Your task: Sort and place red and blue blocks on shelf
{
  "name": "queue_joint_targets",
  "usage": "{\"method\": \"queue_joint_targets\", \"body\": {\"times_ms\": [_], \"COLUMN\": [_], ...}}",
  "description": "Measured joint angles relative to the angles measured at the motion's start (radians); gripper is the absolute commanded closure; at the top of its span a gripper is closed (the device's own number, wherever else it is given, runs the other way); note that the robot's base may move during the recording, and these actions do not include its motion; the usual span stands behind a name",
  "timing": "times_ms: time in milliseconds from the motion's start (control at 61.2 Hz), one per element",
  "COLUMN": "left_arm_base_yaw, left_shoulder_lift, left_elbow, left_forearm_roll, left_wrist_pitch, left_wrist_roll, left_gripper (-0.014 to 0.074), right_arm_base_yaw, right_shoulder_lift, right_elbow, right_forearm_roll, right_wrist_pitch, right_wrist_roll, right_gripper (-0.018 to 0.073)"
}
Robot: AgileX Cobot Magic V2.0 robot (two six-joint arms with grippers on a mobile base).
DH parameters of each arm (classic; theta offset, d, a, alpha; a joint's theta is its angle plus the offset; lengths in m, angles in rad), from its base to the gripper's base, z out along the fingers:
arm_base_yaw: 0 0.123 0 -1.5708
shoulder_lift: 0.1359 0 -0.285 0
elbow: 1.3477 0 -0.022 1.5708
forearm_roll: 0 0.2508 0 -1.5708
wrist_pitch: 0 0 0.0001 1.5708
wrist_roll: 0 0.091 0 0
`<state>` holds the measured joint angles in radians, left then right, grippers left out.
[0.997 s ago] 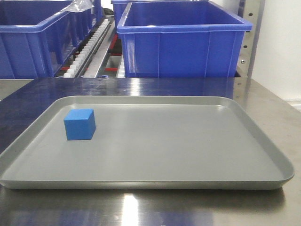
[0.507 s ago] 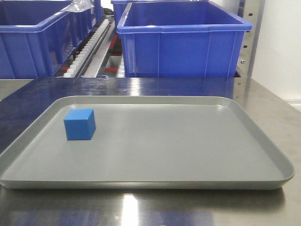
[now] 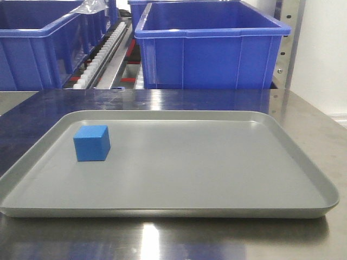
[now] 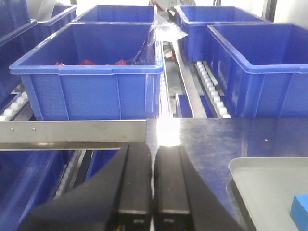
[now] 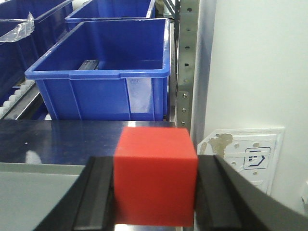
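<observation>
The blue block (image 3: pixel 91 143) sits on the left part of the grey tray (image 3: pixel 179 208); in the left wrist view only its corner (image 4: pixel 300 211) shows at the lower right. The red block (image 5: pixel 156 175) is clamped between the black fingers of my right gripper (image 5: pixel 155 192), which is shut on it above the tray's right end. My left gripper (image 4: pixel 153 159) is shut with nothing in it, hovering over the steel table left of the tray and facing the shelf's front rail (image 4: pixel 72 131). Neither gripper appears in the front view.
Large blue bins (image 3: pixel 211 46) stand on the shelf behind the table, with roller tracks (image 3: pixel 100 57) between them. The left bin (image 4: pixel 91 82) holds red items. A perforated steel upright (image 5: pixel 185 67) and a white wall with a socket plate (image 5: pixel 250 154) lie to the right.
</observation>
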<state>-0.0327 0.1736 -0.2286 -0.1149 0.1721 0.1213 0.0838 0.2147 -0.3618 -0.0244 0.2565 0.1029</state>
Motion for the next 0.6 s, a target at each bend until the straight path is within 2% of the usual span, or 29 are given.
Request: {"method": "queue_joint_targets", "body": {"times_ms": [180,376,523,605], "left_arm_base_yaw": [0.0,-0.024,-0.123,-0.214], "left_shoulder_lift": [0.171,0.352,0.494,0.592], "left_elbow": [-0.106,-0.195,-0.256,-0.298], "left_forearm_roll": [0.083,0.127,0.14,0.14], "left_wrist_pitch": [0.099,0.109,0.171,0.209], "left_wrist_roll": [0.0,-0.002,-0.024,-0.026], "left_gripper": [0.0474,0.0474,0.0474,0.0474], "right_arm_base_yaw": [0.0,0.0,0.0,0.0], "right_shoulder_lift": [0.0,0.0,0.0,0.0], "right_elbow": [0.0,0.0,0.0,0.0], "right_forearm_roll": [0.0,0.0,0.0,0.0], "right_wrist_pitch": [0.0,0.0,0.0,0.0], "right_wrist_roll": [0.0,0.0,0.0,0.0], "right_gripper": [0.0491,0.0491,0.0491,0.0491]}}
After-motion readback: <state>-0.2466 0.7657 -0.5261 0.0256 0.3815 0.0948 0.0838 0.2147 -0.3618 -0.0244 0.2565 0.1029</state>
